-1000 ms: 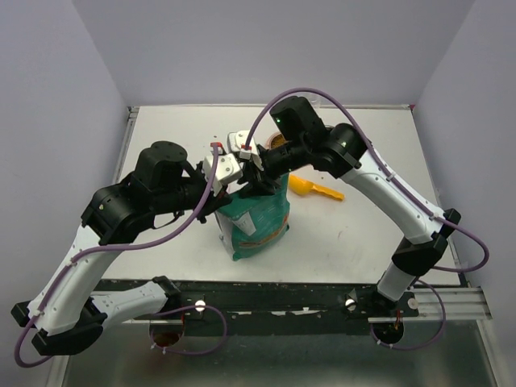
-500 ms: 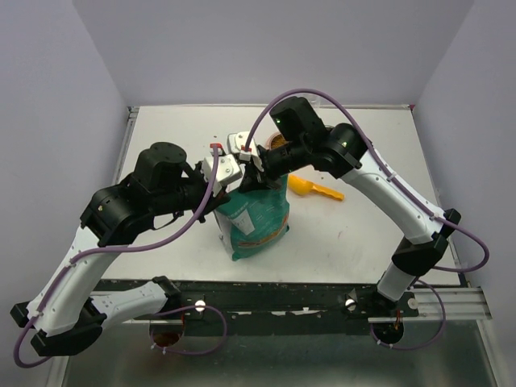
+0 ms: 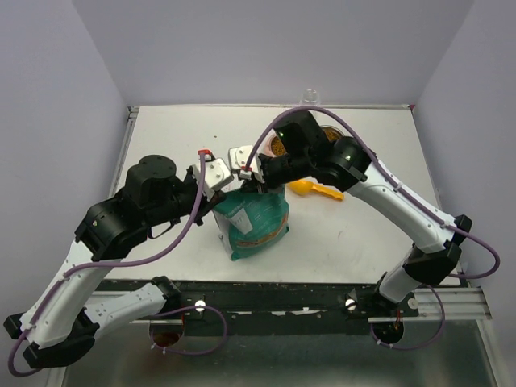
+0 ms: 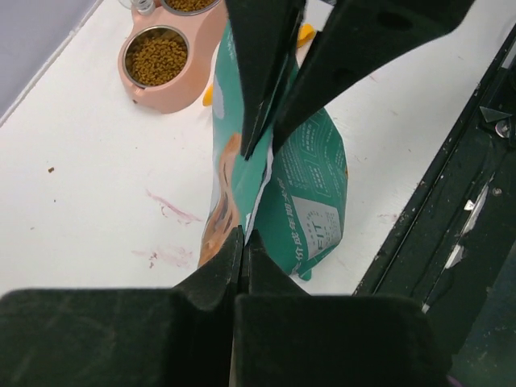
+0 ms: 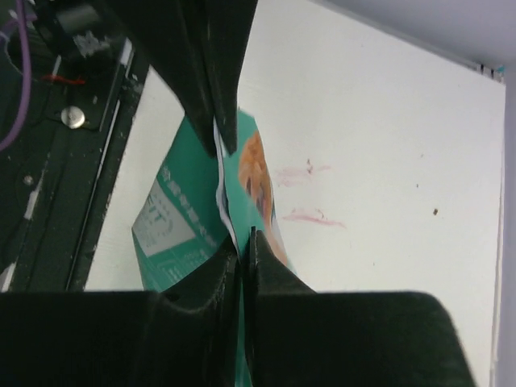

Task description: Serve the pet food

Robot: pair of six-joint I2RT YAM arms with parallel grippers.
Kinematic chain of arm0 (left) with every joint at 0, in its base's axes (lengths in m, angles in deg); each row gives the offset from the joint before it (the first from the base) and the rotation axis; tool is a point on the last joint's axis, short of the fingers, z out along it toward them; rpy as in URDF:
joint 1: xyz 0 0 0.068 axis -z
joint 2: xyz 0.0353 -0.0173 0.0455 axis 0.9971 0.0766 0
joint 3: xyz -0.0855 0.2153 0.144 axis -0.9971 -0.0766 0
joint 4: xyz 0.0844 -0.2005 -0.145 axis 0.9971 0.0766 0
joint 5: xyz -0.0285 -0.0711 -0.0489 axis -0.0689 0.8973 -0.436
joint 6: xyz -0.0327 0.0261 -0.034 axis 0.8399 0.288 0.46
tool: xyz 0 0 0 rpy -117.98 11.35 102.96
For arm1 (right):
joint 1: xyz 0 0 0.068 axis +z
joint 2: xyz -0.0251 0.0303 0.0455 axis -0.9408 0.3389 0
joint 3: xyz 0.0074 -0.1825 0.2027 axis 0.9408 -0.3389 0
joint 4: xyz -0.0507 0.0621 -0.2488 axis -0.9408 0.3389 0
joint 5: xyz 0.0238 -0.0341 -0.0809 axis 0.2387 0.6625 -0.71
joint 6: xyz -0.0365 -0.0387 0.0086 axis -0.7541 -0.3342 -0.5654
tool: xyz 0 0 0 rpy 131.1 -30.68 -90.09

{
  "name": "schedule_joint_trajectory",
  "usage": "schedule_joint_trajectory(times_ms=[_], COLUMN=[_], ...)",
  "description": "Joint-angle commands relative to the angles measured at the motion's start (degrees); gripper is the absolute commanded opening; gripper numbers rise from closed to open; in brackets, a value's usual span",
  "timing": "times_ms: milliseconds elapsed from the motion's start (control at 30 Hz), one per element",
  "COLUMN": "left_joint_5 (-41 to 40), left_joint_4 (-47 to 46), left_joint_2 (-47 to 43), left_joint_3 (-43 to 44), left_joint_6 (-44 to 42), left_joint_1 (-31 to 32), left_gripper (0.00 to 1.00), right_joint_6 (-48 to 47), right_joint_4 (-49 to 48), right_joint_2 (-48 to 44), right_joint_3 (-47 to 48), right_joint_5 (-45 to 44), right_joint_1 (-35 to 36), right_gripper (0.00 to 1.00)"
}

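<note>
A teal bag (image 3: 256,226) with a dog picture stands mid-table. My left gripper (image 3: 219,187) is shut on one end of its top edge, and my right gripper (image 3: 251,181) is shut on the same edge close beside it. From the left wrist I see my left gripper (image 4: 243,235) pinching the bag (image 4: 310,201), with the right gripper (image 4: 260,151) opposite. From the right wrist, my right gripper (image 5: 246,236) nips the bag (image 5: 181,218) below the left gripper (image 5: 226,145). Pet food (image 4: 153,56) fills a pink bowl (image 4: 173,93).
A yellow scoop (image 3: 316,189) lies right of the bag, partly under the right arm. The bowl (image 3: 278,145) sits behind the bag, mostly hidden by that arm. Pink smears (image 4: 173,211) mark the table. A dark rail (image 4: 451,201) runs along the near edge.
My right gripper has shut on the bag's top edge. Both arms have shifted and turned a little.
</note>
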State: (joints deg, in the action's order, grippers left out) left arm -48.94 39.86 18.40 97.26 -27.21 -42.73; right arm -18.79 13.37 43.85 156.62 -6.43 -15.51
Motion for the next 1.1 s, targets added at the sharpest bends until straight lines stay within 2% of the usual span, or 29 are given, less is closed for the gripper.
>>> schedule_joint_trajectory(times_ms=[0,133,200,300,433,500,533,567,600,767,833,1000,1033,1067], left_joint_5=[-3.12,-2.16,-2.06,-1.71,-1.63,-1.80,-1.71,-1.80,-1.89,-1.71,-1.37,-1.36,-1.54,-1.54], left_joint_4=[-2.50,-3.12,-2.95,-1.98,-1.63,-1.98,-2.07,-1.98,-1.98,-2.33,-2.42,-1.81,-1.81,-1.98], left_joint_2=[-3.91,-3.91,-3.91,-4.00,-4.79,-5.05,-5.14,-5.14,-5.23,-5.49,-5.58,-5.49,-5.58,-5.67], left_joint_3=[0.36,0.70,0.88,0.79,0.18,-0.26,-0.26,-0.35,-0.26,-0.43,-0.44,-0.70,-0.70,-0.79], left_joint_6=[2.87,3.84,3.93,3.84,3.84,3.84,3.93,3.93,3.93,4.37,4.55,4.55,4.55,4.55], left_joint_1=[-0.51,-0.51,-0.51,-0.51,-0.51,-0.51,-0.51,-0.51,-0.51,-0.51,-0.51,-0.51,-0.42,-0.51], left_gripper=[0.00,0.00,0.00,0.00,0.00,0.00,0.00,0.00,0.00,0.00,0.00,0.00,0.00,0.00], right_joint_6=[-3.78,-3.61,-3.96,-4.39,-3.70,-2.82,-1.77,-1.24,-2.28,-5.01,-5.19,-5.63,-5.71,-6.24], right_joint_4=[3.66,5.06,5.68,4.90,6.03,4.81,3.67,2.96,3.65,5.07,5.15,4.98,5.07,5.50], right_joint_2=[-2.76,-1.63,-1.10,-1.18,-0.04,-0.13,-0.22,-0.39,-0.91,-2.32,-2.41,-1.71,-1.62,-1.62], right_joint_3=[-6.42,-6.08,-5.64,-5.11,-0.37,0.34,0.17,-0.27,-0.71,-2.20,-1.95,-0.10,0.34,0.60], right_joint_5=[-10.84,-10.92,-11.63,-12.07,-7.86,-8.55,-10.73,-12.40,-13.29,-15.49,-15.85,-16.37,-16.64,-16.99], right_joint_1=[-1.50,-1.50,-1.59,-1.76,-4.66,-5.37,-5.28,-5.28,-5.28,-6.07,-6.25,-6.25,-6.25,-6.25], right_gripper=[0.19,0.19,0.05,0.01,0.00,0.00,0.13,0.34,0.39,0.38,0.34,0.10,0.03,0.01])
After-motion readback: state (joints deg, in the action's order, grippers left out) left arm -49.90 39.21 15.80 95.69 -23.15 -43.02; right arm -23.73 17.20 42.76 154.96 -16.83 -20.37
